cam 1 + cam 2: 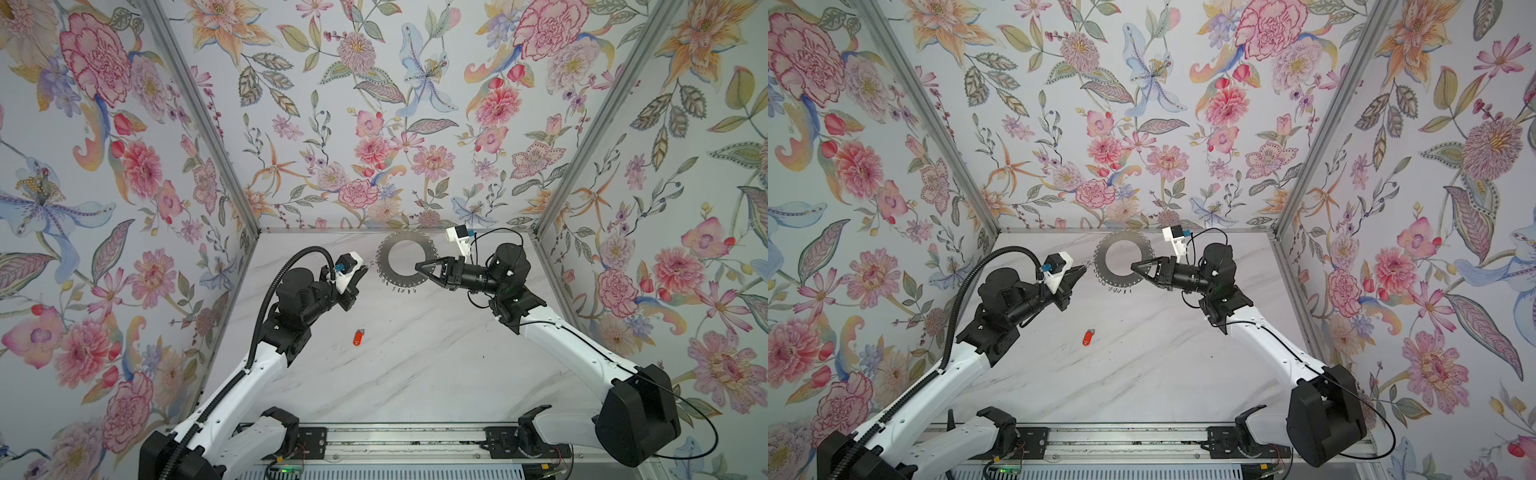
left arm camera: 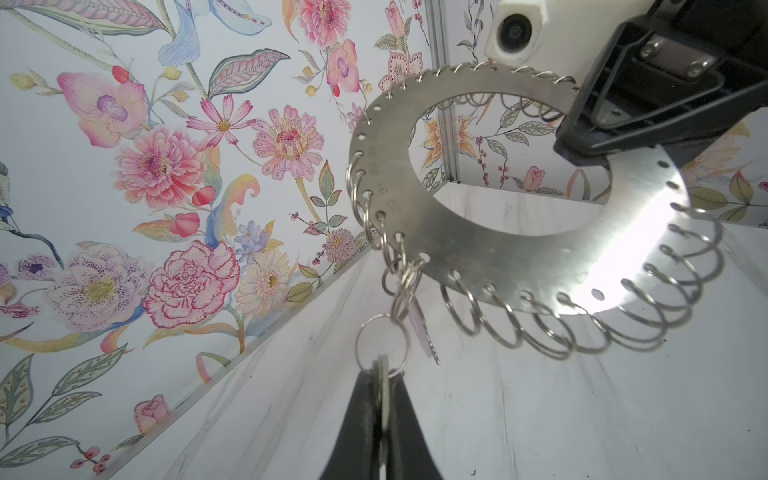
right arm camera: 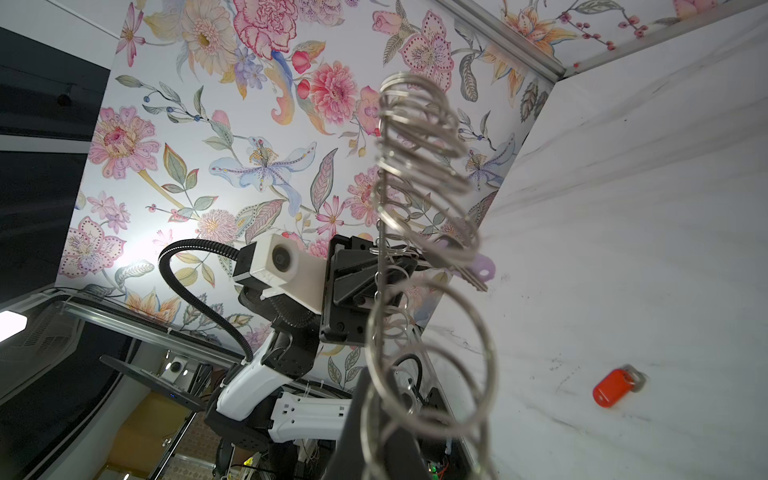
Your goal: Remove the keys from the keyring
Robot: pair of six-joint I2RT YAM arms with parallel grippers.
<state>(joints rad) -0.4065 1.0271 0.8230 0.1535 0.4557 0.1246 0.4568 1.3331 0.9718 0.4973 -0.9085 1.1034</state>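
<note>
The keyring (image 1: 402, 240) (image 1: 1123, 241) is a flat silver ring with wire loops round its rim, held upright above the back of the table. My right gripper (image 1: 417, 265) (image 1: 1133, 265) (image 3: 376, 415) is shut on its right rim. In the right wrist view the keyring (image 3: 380, 249) shows edge on. My left gripper (image 1: 366, 268) (image 1: 1084, 269) (image 2: 382, 382) is shut on a flat silver key hanging by a small split ring from the keyring (image 2: 519, 266). Beside it hangs a pale lilac tag (image 2: 419, 328) (image 3: 482, 266). An orange-red fob (image 1: 358, 336) (image 1: 1088, 337) (image 3: 611, 388) lies loose on the table.
Floral walls close the marble table (image 1: 415, 365) at the back and on both sides, with aluminium corner posts (image 1: 582, 158). A metal rail (image 1: 399, 440) carrying both arm bases runs along the front edge.
</note>
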